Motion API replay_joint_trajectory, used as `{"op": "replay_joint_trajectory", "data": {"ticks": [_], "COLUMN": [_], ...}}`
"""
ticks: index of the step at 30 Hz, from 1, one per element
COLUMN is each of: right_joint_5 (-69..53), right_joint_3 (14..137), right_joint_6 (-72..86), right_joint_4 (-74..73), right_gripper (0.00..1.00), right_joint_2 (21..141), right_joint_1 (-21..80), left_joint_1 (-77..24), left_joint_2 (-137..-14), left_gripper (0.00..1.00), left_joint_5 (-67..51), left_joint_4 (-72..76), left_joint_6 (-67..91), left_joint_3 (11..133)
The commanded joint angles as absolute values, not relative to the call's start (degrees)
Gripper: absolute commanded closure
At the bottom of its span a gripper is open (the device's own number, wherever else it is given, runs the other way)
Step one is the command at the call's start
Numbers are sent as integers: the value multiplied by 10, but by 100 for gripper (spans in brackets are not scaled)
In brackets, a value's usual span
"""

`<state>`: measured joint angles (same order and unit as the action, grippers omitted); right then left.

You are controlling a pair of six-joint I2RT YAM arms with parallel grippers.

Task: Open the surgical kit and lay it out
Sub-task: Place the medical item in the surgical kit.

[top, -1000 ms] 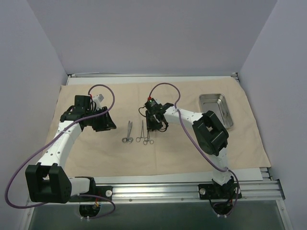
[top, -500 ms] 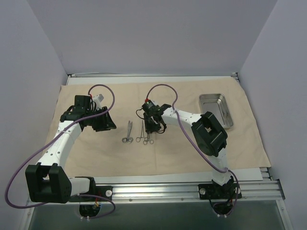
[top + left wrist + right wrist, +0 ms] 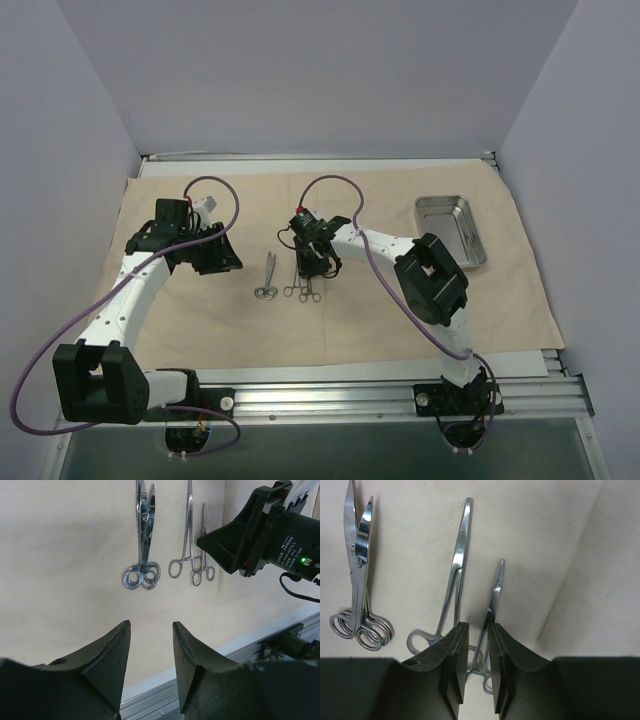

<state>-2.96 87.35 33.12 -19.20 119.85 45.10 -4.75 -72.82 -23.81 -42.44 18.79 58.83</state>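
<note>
Beige cloth (image 3: 400, 320) is spread flat over most of the table. Silver tools are laid on it side by side, near the middle. From left to right they are the stacked scissors (image 3: 267, 277), the long forceps (image 3: 456, 570) and the small forceps (image 3: 496, 587). All the tips are pointed at the far wall.

The right pincer (image 3: 478, 632) is set low over the small forceps. Its jaws are held just a little apart, and the small forceps is seen in the thin gap. The tool is not pinched. The long forceps is just beside this pincer.

The left pincer (image 3: 151, 627) is held over bare cloth, left of the scissors and apart from them. Its jaws are spread and nothing is between them.

Small white writing is seen on the right wrist, but it cannot be read. A green light (image 3: 301, 560) is lit beside it.

The tray (image 3: 445, 199) is placed on the far right part of the cloth, well apart from the tools. Bare cloth is left between the tools and the tray, and on the near side too. A soft fold (image 3: 570, 580) is seen right of the small forceps. A metal rail (image 3: 330, 400) is fixed along the near edge, and the table is shut in by grey walls (image 3: 300, 80) on three sides.
</note>
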Motion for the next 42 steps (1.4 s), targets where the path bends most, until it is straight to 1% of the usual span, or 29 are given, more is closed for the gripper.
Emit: {"op": "replay_joint_trajectory", "data": {"ticks": [1,21,26,27,30,42], "right_joint_5": [-12,-11,-10,-8,-5,-2], "right_joint_3": [892,900,906,905,905,866], "right_joint_6": [337,334,334,335,337,354], "right_joint_4": [-232,-247,-253,-252,-252,-228], "right_gripper": [76,78,88,93,100,100], "right_joint_2": [1209,1226,1225,1223,1211,1153], "right_joint_1": [456,461,461,461,460,440], "left_joint_1": [-43,-43,-43,-43,-43,-43], "left_joint_2": [-715,-718,-717,-717,-718,-722], "left_gripper": [52,52,52,52,52,52], "left_joint_5": [-242,-243,-242,-242,-242,-246], "left_joint_4": [-408,-407,-408,-409,-408,-405], "left_joint_6": [178,179,179,179,179,179], "left_joint_3": [591,591,590,591,591,590]}}
